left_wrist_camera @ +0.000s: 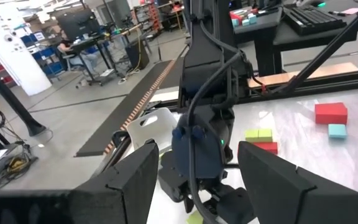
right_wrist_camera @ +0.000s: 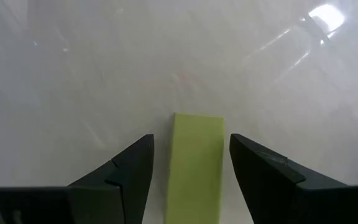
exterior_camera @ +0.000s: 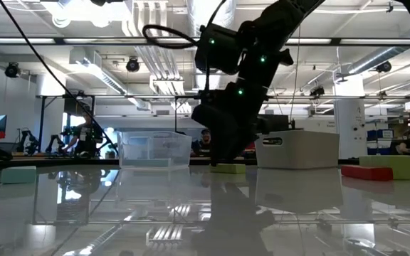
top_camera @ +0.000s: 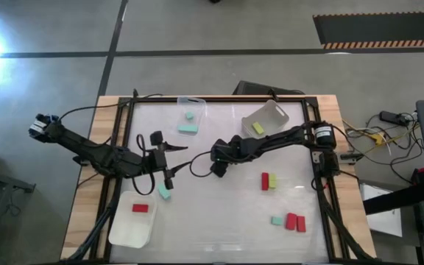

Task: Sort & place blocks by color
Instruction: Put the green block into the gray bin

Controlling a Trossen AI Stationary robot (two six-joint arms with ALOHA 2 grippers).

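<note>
Right wrist: gripper (right_wrist_camera: 191, 168) astride yellow-green block (right_wrist_camera: 195, 162)

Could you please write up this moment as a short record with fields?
right pincer: open, straddling a yellow-green block on the table
left pincer: open, empty, facing the right arm
near-left tray: one red block
far trays: teal blocks in one, yellow-green in the other
loose: red, teal, yellow-green blocks on the right
</note>
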